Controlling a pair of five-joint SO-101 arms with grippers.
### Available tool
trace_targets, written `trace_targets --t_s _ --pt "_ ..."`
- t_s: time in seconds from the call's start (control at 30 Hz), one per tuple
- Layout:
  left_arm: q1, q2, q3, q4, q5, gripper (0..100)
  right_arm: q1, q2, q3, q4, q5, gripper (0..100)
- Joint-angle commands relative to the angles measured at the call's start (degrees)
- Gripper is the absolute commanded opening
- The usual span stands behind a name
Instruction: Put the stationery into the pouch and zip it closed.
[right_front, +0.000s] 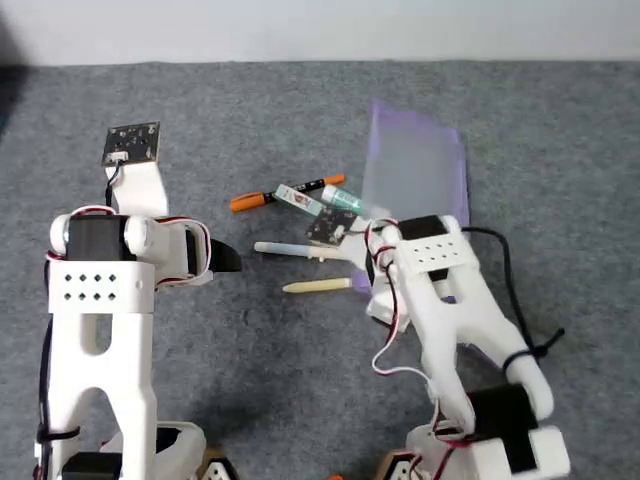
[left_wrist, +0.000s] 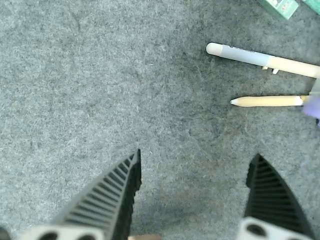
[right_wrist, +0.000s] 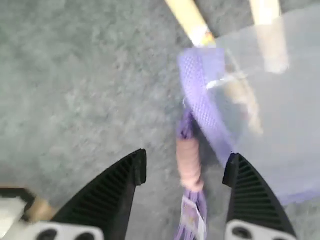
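Fuzzy grey surface (left_wrist: 100, 75), translucent purple mesh-edged pouch (right_wrist: 280, 125). Right hand (right_wrist: 186, 157) spread wide, straddling the pink zipper pull (right_wrist: 189, 172); left hand (left_wrist: 197, 155) spread, gripping nothing.

Left white plastic arm (right_front: 100, 300): 8 o'clock in high view, wrist turned toward 3 o'clock. Left black ridged gripper (left_wrist: 197, 160): angled down, jaws spread wide.

Right white plastic arm (right_front: 450, 300): 5 o'clock, leaning toward 11 o'clock. Right black ridged gripper (right_wrist: 186, 157): low, jaws parted.
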Motion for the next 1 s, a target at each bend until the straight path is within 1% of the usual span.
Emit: trace_targets --t_s 0.0,0.1,0.23,0.43,0.57,0.67,0.77,0.87,0.97 --pt "-0.1 -0.7 -3.0 0.0 -0.4 33 -0.3 -5.2 -4.2 8.0 -1.1 24.5" --pt "0.0 -0.7 -3.0 0.0 -0.4 33 0.0 -5.4 -3.5 10.6 -1.1 24.5" --pt "0.0 -0.7 -3.0 -0.1 -0.4 33 0.0 -1.9 -0.5 6.0 -1.1 24.5" --pt "0.0 -0.8 -3.0 0.1 -0.4 33 0.3 7.3 -0.2 0.0 -1.1 24.4" --pt "0.0 -0.8 -3.0 0.1 -0.4 33 4.0 11.4 -0.2 -3.9 -1.0 24.4" --pt "0.0 -0.8 -3.0 0.1 -0.4 33 5.8 12.9 -0.2 -4.8 -0.8 24.4" --pt "0.0 -0.8 -3.0 0.1 -0.4 33 5.6 13.9 -0.2 -4.2 -0.8 23.8" --pt "0.0 -0.8 -3.0 0.1 -0.4 33 5.4 15.3 0.2 -4.2 -0.8 16.3" --pt "0.0 -0.8 -3.0 0.1 -0.3 33 4.7 17.8 0.2 -2.6 -1.0 5.0"
